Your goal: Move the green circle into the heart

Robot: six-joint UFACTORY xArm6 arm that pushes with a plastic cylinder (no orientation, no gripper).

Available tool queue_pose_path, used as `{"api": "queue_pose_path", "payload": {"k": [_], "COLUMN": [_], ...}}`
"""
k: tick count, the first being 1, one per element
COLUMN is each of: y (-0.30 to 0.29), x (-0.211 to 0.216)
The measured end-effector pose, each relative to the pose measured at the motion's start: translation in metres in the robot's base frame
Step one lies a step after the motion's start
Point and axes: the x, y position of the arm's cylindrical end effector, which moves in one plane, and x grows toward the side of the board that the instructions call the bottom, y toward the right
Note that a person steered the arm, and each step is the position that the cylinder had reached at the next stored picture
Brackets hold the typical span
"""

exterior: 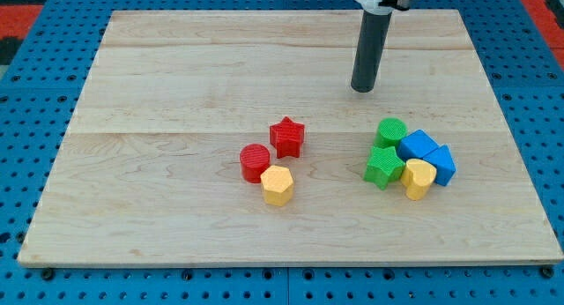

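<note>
1. The green circle (390, 131) sits on the wooden desk (176, 85) at the top of a tight cluster of five blocks, on the view's right side.
2. Just below the green circle and a little toward the view's left lies a green star (382, 167), touching or nearly touching it.
3. To the view's right of the green circle sits a blue block (418, 145), pressed close against it; its exact shape is hard to make out.
4. A second blue block (441, 164), wedge-like, lies farther from the green circle toward the view's lower right.
5. The yellow heart (419, 178) stands below the green circle, between the green star and the second blue block, at the cluster's bottom edge.
6. My tip (362, 89) rests above the green circle and slightly toward the view's left, near it but apart, with bare wood between them.
7. The arm carries no jaws; it ends in a plain dark rod, so nothing is pinched.
8. Well to the view's left of the green circle, a red star (287, 137), a red circle (255, 162) and a yellow hexagon (278, 185) form a second group.
</note>
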Motion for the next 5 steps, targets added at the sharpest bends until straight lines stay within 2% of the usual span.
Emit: {"api": "queue_pose_path", "payload": {"k": [2,3,4,5], "y": [0.000,0.014,0.041,0.077], "x": [0.000,0.029,0.093,0.066]}}
